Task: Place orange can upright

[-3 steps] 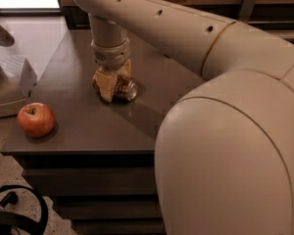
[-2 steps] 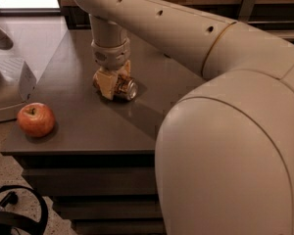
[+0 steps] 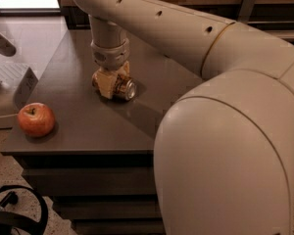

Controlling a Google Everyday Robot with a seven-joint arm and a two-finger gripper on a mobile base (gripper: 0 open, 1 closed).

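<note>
The orange can lies on its side on the dark grey table, its silver end facing the front right. My gripper reaches straight down onto it near the table's middle left. The tan fingers stand on both sides of the can and hide most of its label. The can rests on the tabletop.
A red-orange apple sits at the table's front left corner. A white machine stands beside the table's left edge. My large arm fills the right half of the view. A black cable loop lies on the floor.
</note>
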